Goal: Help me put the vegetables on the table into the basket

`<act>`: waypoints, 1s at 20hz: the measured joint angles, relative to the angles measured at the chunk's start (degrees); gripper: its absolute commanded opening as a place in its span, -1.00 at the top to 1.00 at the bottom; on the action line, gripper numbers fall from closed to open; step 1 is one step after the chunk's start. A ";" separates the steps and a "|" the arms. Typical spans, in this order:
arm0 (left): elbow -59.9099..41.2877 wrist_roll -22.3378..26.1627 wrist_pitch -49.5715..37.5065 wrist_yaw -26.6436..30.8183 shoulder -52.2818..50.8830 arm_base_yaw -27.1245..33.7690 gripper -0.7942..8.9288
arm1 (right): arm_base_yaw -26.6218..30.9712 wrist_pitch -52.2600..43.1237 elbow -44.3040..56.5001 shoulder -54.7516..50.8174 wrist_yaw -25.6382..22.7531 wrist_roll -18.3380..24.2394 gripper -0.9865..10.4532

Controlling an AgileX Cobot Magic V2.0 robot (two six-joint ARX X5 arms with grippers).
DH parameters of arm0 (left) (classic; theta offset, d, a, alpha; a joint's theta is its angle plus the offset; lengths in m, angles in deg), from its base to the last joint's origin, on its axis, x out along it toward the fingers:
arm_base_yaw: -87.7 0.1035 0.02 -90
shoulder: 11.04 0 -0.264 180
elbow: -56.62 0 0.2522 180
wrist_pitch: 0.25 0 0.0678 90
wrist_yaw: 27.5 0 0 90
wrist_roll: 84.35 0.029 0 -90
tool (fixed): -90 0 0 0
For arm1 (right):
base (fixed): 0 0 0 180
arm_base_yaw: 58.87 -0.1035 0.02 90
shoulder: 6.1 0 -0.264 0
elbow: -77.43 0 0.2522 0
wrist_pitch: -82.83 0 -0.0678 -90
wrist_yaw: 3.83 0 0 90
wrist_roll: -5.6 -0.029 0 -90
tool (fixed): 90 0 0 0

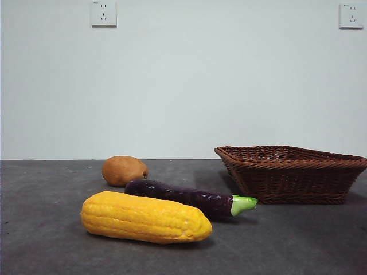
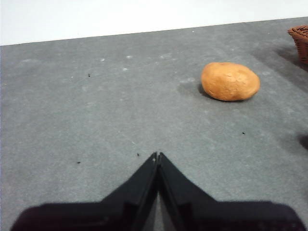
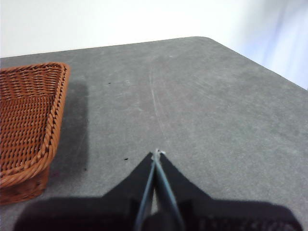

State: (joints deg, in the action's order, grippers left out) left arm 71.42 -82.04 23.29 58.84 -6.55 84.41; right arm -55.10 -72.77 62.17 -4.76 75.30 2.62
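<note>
A yellow corn cob [image 1: 146, 217] lies nearest the camera on the table [image 1: 46, 229]. Behind it rests a dark-purple eggplant [image 1: 183, 196] with its green stem end pointing at the basket [image 1: 292, 173]. A brown potato [image 1: 123, 170] sits further back. The woven basket stands to the right with nothing showing inside. My left gripper [image 2: 158, 155] is shut and holds nothing; the potato [image 2: 230, 81] lies ahead of it, well apart. My right gripper [image 3: 157, 153] is shut and holds nothing, with the basket [image 3: 29, 115] off to one side of it.
A pale wall with two sockets [image 1: 104, 13] stands behind the table. In the right wrist view the table's rounded corner [image 3: 207, 39] and far edge are in sight beyond the basket.
</note>
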 measured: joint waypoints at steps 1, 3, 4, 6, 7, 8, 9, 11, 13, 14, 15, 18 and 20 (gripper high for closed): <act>0.00 0.02 0.00 0.00 0.00 0.00 0.84 | 0.00 0.00 0.00 0.00 0.00 0.00 0.83; 0.00 0.02 -0.02 0.00 0.00 0.00 0.84 | 0.00 0.00 0.00 0.00 0.00 0.00 0.83; 0.00 0.02 -0.02 0.00 0.00 0.00 0.84 | 0.00 0.00 0.00 0.00 0.00 -0.02 0.83; 0.00 0.02 0.00 0.00 0.00 0.00 0.84 | 0.00 0.00 0.00 0.00 0.02 -0.02 0.83; 0.00 0.02 -0.02 0.00 0.00 0.00 0.84 | 0.00 0.00 0.00 0.00 0.07 -0.02 0.83; 0.00 0.02 -0.02 0.00 0.00 0.00 0.84 | 0.00 0.00 0.00 0.00 0.13 -0.02 0.83; 0.00 0.02 -0.02 0.00 0.00 0.00 0.84 | 0.00 0.00 0.00 0.00 0.15 -0.02 0.83; 0.00 0.02 -0.02 0.00 0.00 0.00 0.84 | 0.00 -0.02 0.00 0.00 0.20 -0.07 0.83; 0.00 0.02 -0.02 0.00 0.00 0.00 0.84 | 0.00 -0.02 0.00 0.00 0.50 -0.63 0.83; 0.00 0.02 -0.02 0.00 0.00 0.00 0.84 | 0.00 -0.02 0.00 0.00 0.98 -1.25 0.83; 0.00 0.02 -0.15 0.00 0.00 0.00 0.84 | 0.00 0.04 0.00 0.00 1.84 -2.27 0.83; 0.00 0.02 -1.73 -0.02 0.00 0.00 0.84 | 0.00 0.42 0.00 0.00 4.59 -6.12 0.83; 0.00 0.02 -1.40 -0.02 0.00 0.00 0.84 | 0.00 0.50 0.00 0.00 5.77 -8.20 0.83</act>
State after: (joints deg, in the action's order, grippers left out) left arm 71.42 -82.02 21.89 58.82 -6.55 84.41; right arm -55.10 -72.27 62.17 -4.76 81.07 -5.58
